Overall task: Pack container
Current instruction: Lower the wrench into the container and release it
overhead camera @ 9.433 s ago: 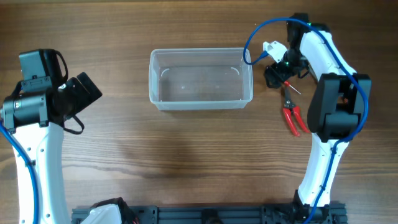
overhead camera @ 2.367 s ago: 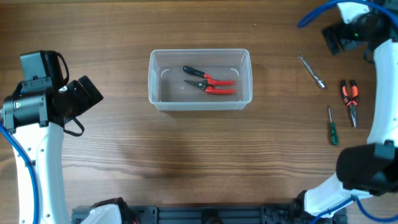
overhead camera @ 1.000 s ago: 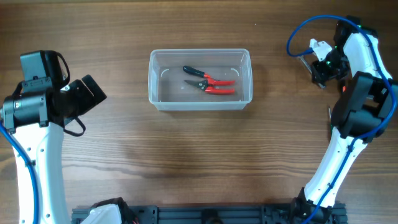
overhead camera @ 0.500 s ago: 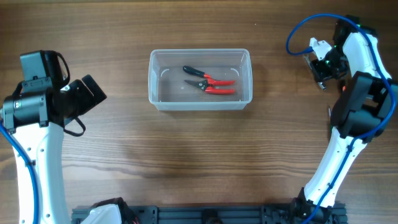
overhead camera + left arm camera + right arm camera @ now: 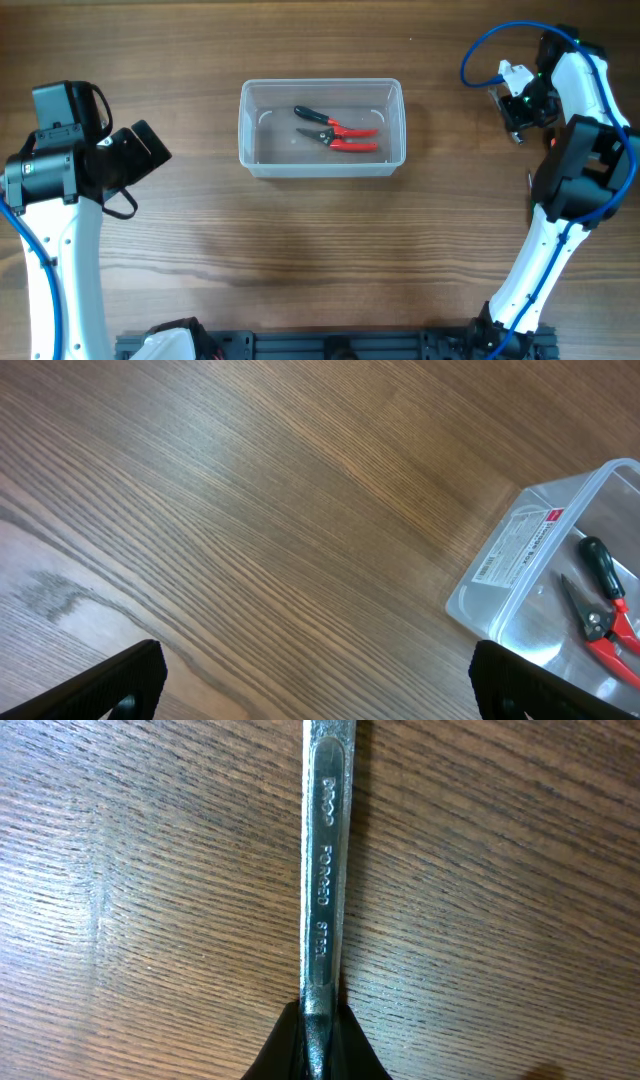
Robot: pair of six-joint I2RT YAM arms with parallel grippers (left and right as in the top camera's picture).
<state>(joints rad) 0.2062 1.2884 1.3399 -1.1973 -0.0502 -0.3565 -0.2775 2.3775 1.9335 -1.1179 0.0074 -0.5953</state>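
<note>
The clear container (image 5: 320,170) stands at the table's centre back, and its corner (image 5: 520,550) shows in the left wrist view. Inside lie red-handled pliers (image 5: 345,138) (image 5: 612,645) and a black-handled tool (image 5: 312,116) (image 5: 600,560). At the far right my right gripper (image 5: 513,118) (image 5: 317,1020) is shut on the shaft of a steel wrench (image 5: 325,870), which lies flat on the wood. My left gripper (image 5: 150,150) (image 5: 320,680) hangs wide open over bare wood left of the container, holding nothing.
Beside the right arm an orange-handled tool (image 5: 553,141) peeks out, mostly hidden by the arm. A green screwdriver tip (image 5: 529,180) shows just below it. The arm bases stand along the table's front edge.
My right gripper's jaws have closed onto the wrench shaft. The left arm has not moved, and the container, empty before, now holds the red-handled pliers.
</note>
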